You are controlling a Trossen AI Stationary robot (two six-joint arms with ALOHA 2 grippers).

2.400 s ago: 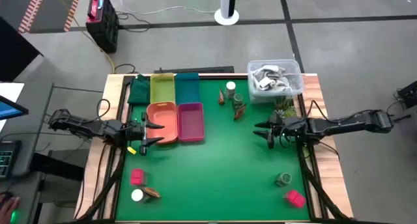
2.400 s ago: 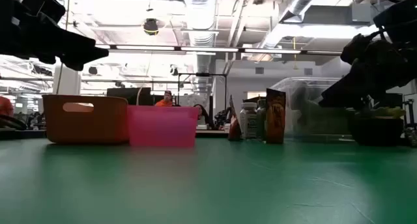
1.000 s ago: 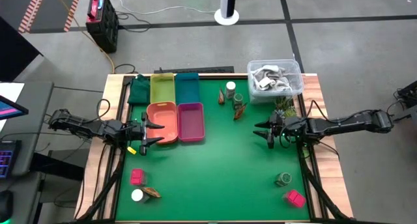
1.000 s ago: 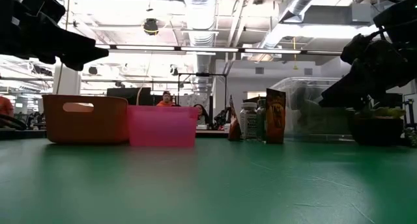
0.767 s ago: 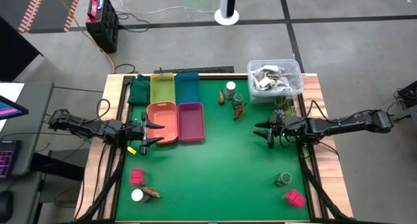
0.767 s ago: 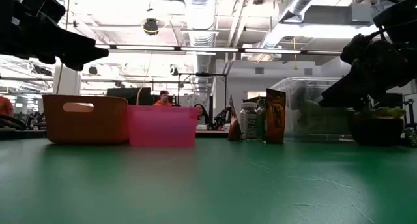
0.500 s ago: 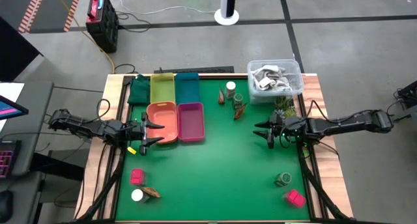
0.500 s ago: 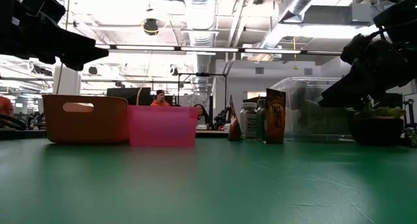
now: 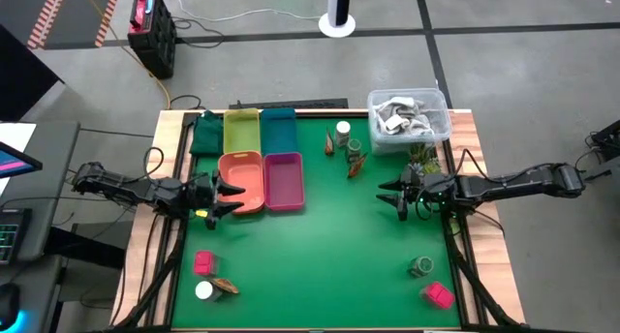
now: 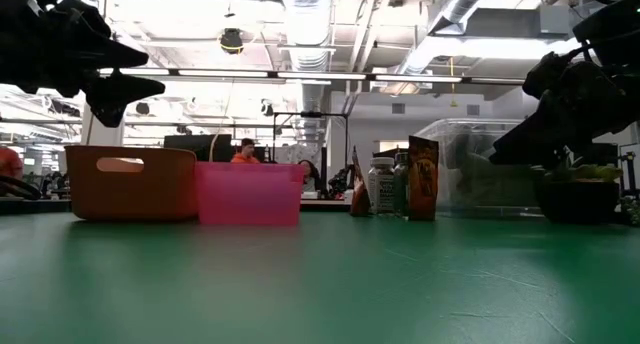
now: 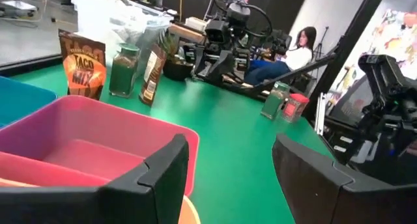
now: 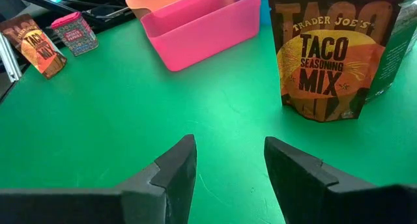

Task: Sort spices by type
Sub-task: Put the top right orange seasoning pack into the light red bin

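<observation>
Both pincers hang empty with jaws apart, the left pincer at mid-left of the high view beside the orange tray, the right pincer at mid-right; nothing is sorted yet. The spices lie scattered on the bench: one cluster upper centre, another lower left, a green jar and pink block lower right. I judge the upright pouch, reading "Trader Joe's Taco Seasoning Mix", likely to topple into its crowded neighbours if nudged.
</observation>
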